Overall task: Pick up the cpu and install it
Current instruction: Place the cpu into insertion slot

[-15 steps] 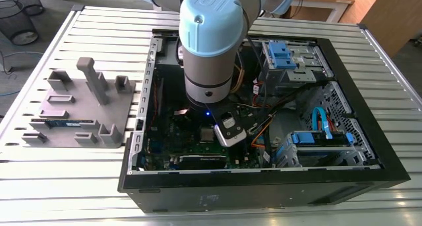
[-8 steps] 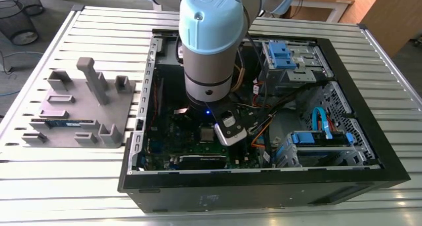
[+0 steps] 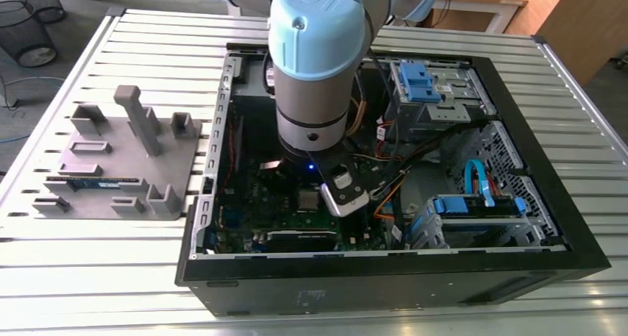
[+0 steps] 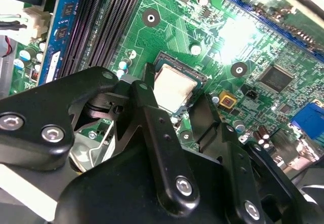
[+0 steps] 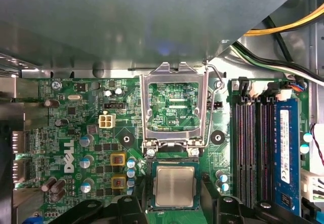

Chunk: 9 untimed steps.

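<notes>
Gripper (image 4: 176,87) spread astride cpu (image 5: 174,185) on mobo (image 5: 76,133)

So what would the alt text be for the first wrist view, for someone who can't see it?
A small square chip with a silvery-grey metal top lies in its socket on a green circuit board, between the two fingers of the open black gripper. Beside it, the hinged metal socket frame is flipped open.

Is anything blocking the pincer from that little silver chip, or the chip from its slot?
Nothing visible does. The cpu lies in its socket, the pincer right over it, and the hinged metal frame stands swung open beside it.
</notes>
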Available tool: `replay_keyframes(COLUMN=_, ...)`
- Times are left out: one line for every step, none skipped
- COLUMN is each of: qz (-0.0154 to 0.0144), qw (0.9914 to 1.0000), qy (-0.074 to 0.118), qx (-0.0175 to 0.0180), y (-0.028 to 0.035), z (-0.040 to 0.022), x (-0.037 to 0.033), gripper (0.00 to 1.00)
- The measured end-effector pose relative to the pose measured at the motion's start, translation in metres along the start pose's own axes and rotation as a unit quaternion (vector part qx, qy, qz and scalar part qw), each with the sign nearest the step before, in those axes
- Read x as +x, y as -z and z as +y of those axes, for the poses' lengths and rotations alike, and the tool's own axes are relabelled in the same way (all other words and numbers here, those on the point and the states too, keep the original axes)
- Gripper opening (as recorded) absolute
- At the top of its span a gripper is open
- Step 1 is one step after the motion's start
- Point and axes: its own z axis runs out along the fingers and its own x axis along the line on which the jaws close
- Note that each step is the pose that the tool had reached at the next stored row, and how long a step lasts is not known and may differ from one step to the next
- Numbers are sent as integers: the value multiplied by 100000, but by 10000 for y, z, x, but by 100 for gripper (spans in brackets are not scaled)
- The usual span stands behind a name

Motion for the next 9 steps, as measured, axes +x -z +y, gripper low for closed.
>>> replay_keyframes(qz=-3, qw=100000, qy=6, qx=-9, y=2, z=0, x=-1, gripper=54)
replay_keyframes(qz=-6, qw=100000, qy=8, qx=-14, y=2, z=0, x=-3, gripper=54)
replay_keyframes(qz=-7, qw=100000, qy=4, qx=-14, y=2, z=0, x=-3, gripper=54)
replay_keyframes(qz=-3, qw=100000, qy=6, qx=-9, y=3, z=0, x=-5, gripper=54)
replay_keyframes(qz=-5, qw=100000, qy=6, qx=-8, y=3, z=0, x=-5, gripper=54)
replay_keyframes(qz=-4, qw=100000, qy=5, qx=-7, y=3, z=0, x=-5, gripper=54)
replay_keyframes(qz=-2, qw=100000, qy=12, qx=-6, y=3, z=3, x=-6, gripper=54)
replay_keyframes(qz=-1, qw=100000, qy=13, qx=-4, y=3, z=6, x=-6, gripper=54)
replay_keyframes(qz=-3, qw=100000, qy=12, qx=-7, y=3, z=8, x=-6, gripper=54)
